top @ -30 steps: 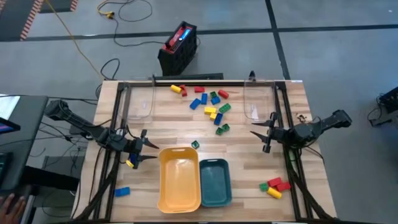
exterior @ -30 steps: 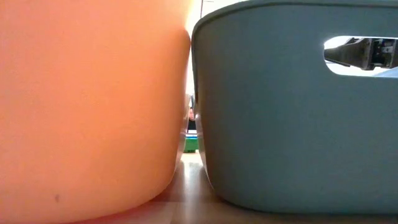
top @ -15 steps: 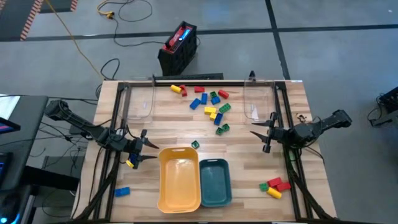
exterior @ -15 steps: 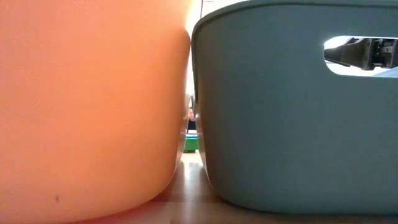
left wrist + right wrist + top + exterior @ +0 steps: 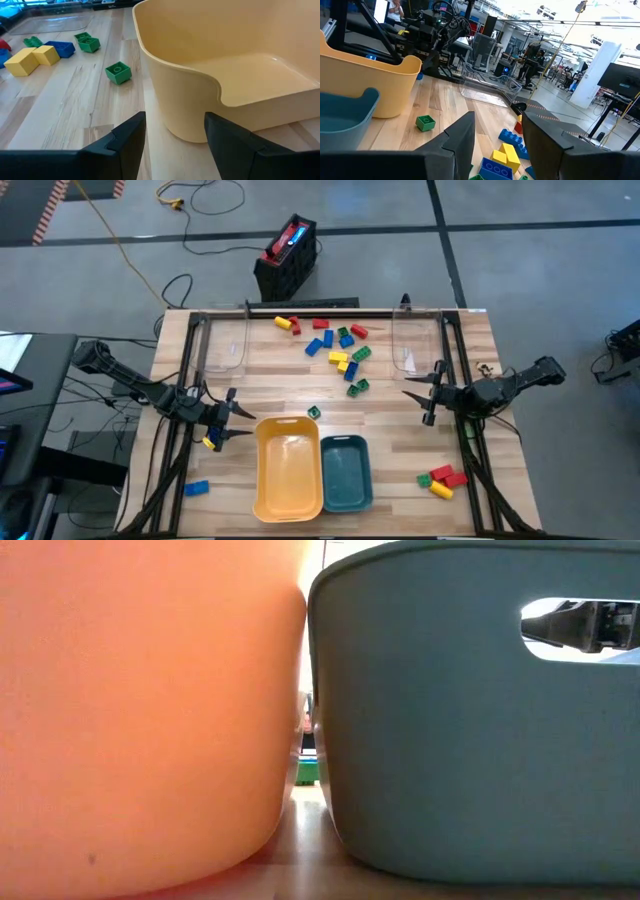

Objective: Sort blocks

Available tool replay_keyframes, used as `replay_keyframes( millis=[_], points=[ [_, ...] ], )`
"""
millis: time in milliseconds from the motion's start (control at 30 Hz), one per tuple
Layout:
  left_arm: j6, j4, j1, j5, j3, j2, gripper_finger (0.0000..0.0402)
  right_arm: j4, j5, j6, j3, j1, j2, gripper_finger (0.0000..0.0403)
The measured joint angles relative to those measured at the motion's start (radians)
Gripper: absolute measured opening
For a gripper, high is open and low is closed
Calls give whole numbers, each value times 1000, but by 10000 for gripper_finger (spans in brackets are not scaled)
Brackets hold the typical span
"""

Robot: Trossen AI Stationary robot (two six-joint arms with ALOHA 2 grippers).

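Fingers on both grippers stand apart with nothing between them: the left gripper (image 5: 222,420) hangs just left of the yellow tray (image 5: 288,470), and in its wrist view the two dark fingers (image 5: 129,140) frame bare wood in front of that tray's wall; the right gripper (image 5: 428,395) waits well to the right, its fingers (image 5: 462,134) likewise parted and holding nothing. Blocks (image 5: 340,348) lie mostly in a loose red, yellow, blue and green cluster at the far middle of the table (image 5: 270,380). One green block (image 5: 313,412) sits alone near the yellow tray's far rim. A blue block (image 5: 196,488) lies near the left front corner, and a small red, green and yellow group (image 5: 441,479) sits at the right front. Both the yellow tray and the teal tray (image 5: 345,473) beside it look bare inside, so sorting seems barely begun, with nearly every block left to move.
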State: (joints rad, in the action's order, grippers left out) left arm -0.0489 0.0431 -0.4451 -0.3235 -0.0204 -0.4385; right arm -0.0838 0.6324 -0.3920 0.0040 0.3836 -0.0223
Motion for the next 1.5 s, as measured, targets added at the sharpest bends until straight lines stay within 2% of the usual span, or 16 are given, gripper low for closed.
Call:
replay_keyframes(
  millis=[733, 867, 933, 1167, 1267, 1333, 1500],
  points=[
    [50, 0, 0, 0, 0, 0, 199, -14, 1, -40, 0, -1, 0, 179],
    [51, 29, 2, -52, 0, 0, 199, -61, -2, -53, 0, -1, 0, 179],
    [49, 33, 3, -58, 0, 0, 199, -99, -5, 0, 0, 3, 0, 179],
    [64, 35, 3, -59, 0, 0, 199, -252, -7, 402, 0, 8, 0, 179],
    [50, 37, 3, -59, 0, 0, 199, -259, -8, 414, 3, 6, 0, 179],
    [14, 50, 3, -67, 0, 0, 199, -258, -8, 403, 5, 6, 0, 179],
    [-276, 61, 3, -67, 0, 0, 199, -267, -8, 403, 6, 7, 0, 179]
  ],
)
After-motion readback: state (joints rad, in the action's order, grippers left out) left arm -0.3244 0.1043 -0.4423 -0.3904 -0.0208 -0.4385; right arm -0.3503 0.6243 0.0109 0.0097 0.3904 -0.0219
